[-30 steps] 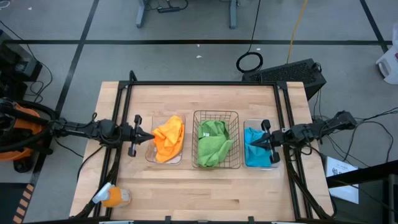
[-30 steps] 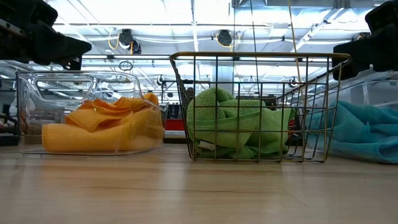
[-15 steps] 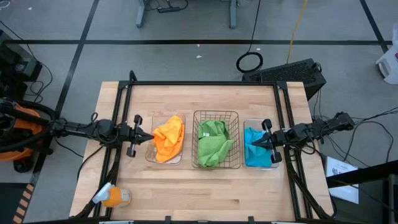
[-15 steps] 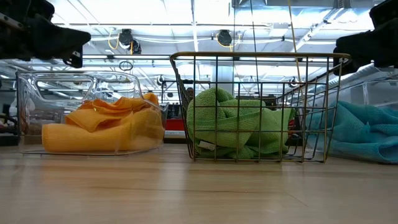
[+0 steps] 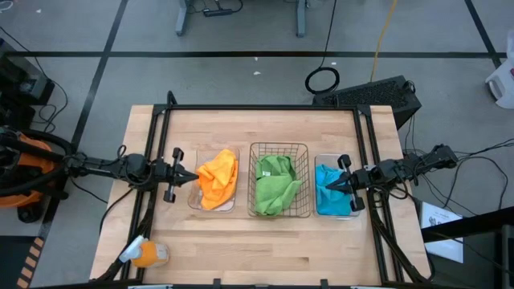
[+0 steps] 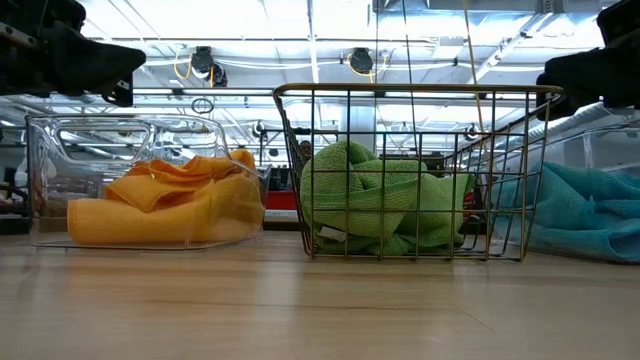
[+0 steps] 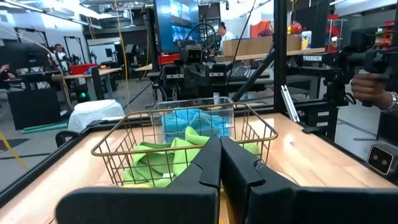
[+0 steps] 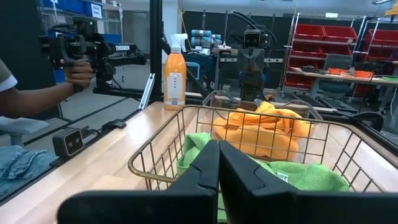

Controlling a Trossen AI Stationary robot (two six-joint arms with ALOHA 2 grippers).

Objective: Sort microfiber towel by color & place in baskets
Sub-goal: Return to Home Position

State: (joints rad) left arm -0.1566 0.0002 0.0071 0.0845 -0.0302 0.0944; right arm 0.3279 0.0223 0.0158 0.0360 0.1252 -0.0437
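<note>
My left pincer (image 5: 193, 174) closed, empty, tips just beside orange towels (image 5: 218, 178) in clear bin (image 5: 195, 202). Right pincer (image 5: 325, 185) closed, empty, above blue towels (image 5: 332, 197). Green towels (image 5: 275, 186) in wire basket (image 5: 279, 145) between pincers. All sorted, I judge; nothing left to hold.

Your table (image 5: 265, 241) carries a row: left bin (image 6: 60, 150), wire basket (image 6: 400, 130), right bin (image 6: 600, 145). A bottle (image 5: 143, 254) stands near its left corner.

An orange spray bottle (image 5: 143, 254) with a white head is standing upright near the lower left corner of the wooden table (image 5: 265, 245) in the high view. A black cable loop (image 5: 323, 80) is lying on the grey floor (image 5: 241, 76) beyond it. A person's hand (image 8: 78, 71) is gripping a dark handle off to the side.
</note>
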